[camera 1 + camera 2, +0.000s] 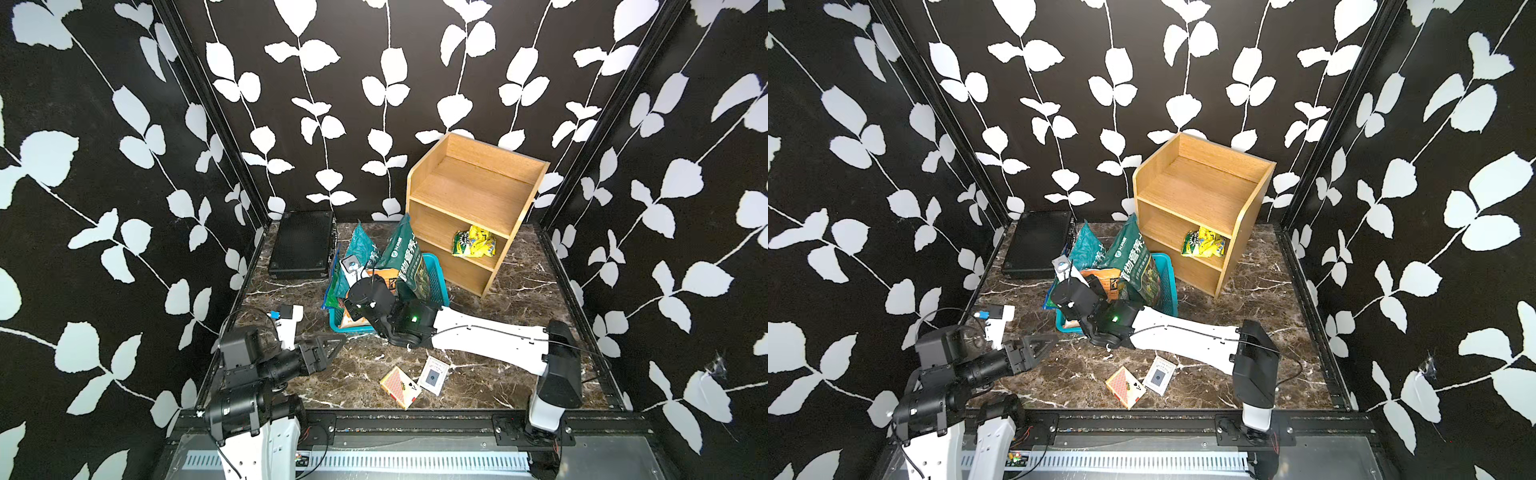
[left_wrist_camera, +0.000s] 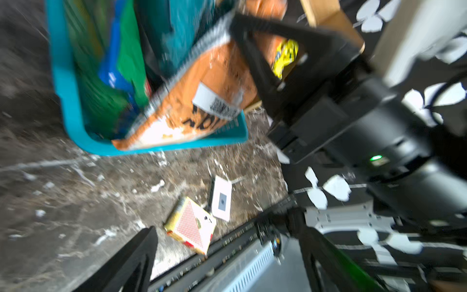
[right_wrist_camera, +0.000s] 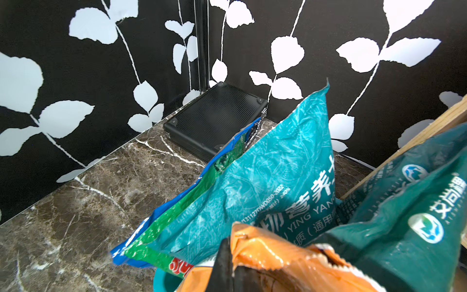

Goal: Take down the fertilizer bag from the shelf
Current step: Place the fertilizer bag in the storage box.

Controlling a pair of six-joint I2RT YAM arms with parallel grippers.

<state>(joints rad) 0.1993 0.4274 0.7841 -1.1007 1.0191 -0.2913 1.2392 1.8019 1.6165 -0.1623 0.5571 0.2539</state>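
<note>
Release looks due: right claw (image 3: pixel 233 260) clenched on top edge of orange fertilizer bag (image 3: pixel 273 252), already off shelf (image 1: pixel 473 195), standing in blue basket (image 1: pixel 437 274) on desk (image 1: pixel 519 299), so open slowly, lift straight up clear of teal bags (image 3: pixel 265 177); left claw (image 1: pixel 328 344) released, idle.

Orange bag (image 3: pixel 265 255) buried the right gripper (image 3: pixel 227 265) tips; right arm (image 1: pixel 478 336) masked the basket's (image 1: pixel 436 272) five-o'clock corner (left wrist view smeared).

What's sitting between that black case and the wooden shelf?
A turquoise basket stuffed with bags, set slightly forward of them; both top views show it.
</note>
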